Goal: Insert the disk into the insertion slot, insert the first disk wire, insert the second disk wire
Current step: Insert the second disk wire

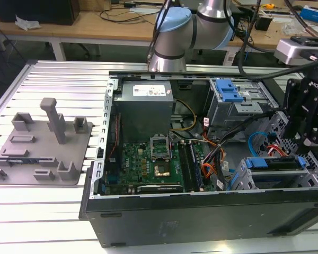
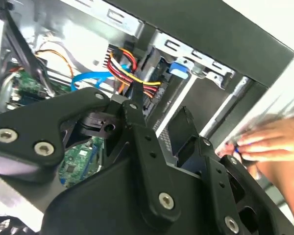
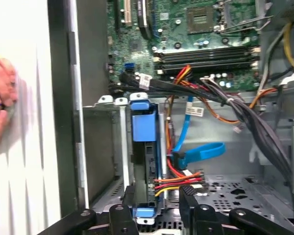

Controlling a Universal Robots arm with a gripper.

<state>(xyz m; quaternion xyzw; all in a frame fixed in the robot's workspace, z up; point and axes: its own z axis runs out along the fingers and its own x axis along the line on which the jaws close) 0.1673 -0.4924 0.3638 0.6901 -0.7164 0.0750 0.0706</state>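
Note:
The disk (image 1: 275, 163) sits in the insertion slot (image 1: 243, 177) at the exterior view's right, its blue carrier along the top. In the first wrist view the disk (image 3: 148, 156) stands edge-on inside the grey cage (image 3: 104, 147). A red, yellow and black wire bundle (image 3: 182, 178) and a flat blue cable (image 3: 198, 151) both end at the disk's side. My gripper (image 3: 157, 201) hovers open just over the disk's edge, one finger on either side of it. In the exterior view the gripper (image 1: 307, 127) hangs above the cage. The second wrist view shows the gripper (image 2: 159, 110) with its black fingers apart.
A person's hand (image 3: 0, 98) rests outside the case wall; it also shows in the second wrist view, hand (image 2: 267, 147). A taller grey bay with a ridged blue tab (image 1: 228, 91) stands behind the cage. The motherboard (image 1: 148, 161) and loose black cables (image 3: 245, 107) lie beside it. A grey fixture plate (image 1: 40, 148) lies outside the case.

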